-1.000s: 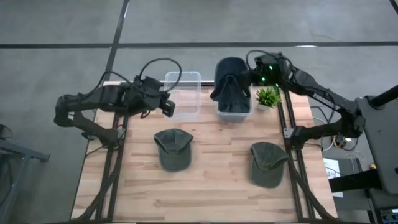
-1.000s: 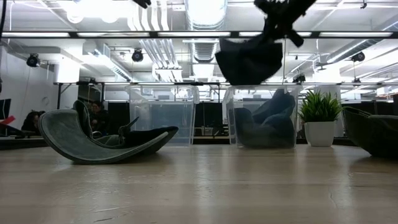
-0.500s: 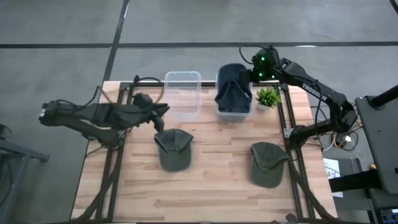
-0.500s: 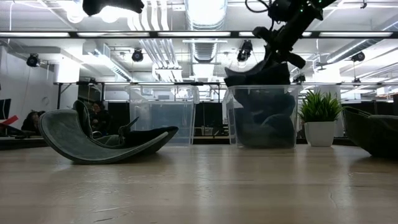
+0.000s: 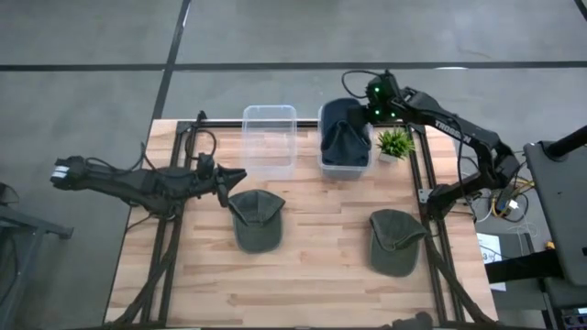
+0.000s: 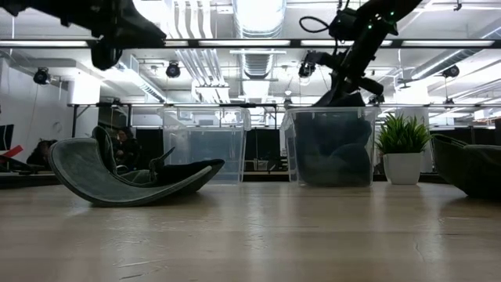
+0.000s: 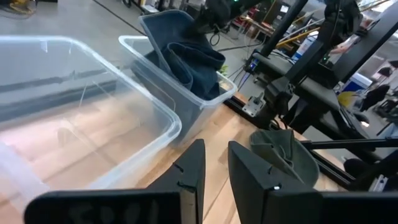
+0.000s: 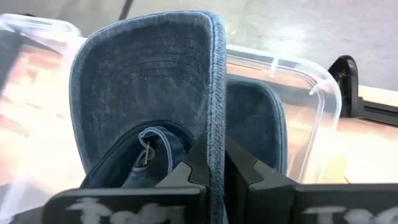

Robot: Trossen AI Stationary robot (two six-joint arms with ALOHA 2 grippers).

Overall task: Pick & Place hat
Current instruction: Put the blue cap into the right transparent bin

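Note:
A dark blue denim hat sits in the right clear bin at the table's far edge, its brim standing up. My right gripper hangs over that bin's far rim, shut on the hat. Two grey-green hats lie on the wood by their crowns and brims: one left of centre, one at the right. My left gripper hovers just left of the left one, narrowly open, holding nothing. My right gripper pinches the blue hat's brim edge between its two fingers, the edge running up between them. It comes from above, slanting from the table's far right. The hat's crown rests inside the bin and the brim stands upright above the fingers.
An empty clear bin stands left of the filled one. A small potted plant sits right of the bins. Bare wood lies along the near half between and in front of the green hats.
My right gripper has come down and carried the blue hat from above the bin into it; the hat now sits inside, still held. My left arm has swung from over the empty bin toward the near edge and stretched out high over the table near the left green hat.

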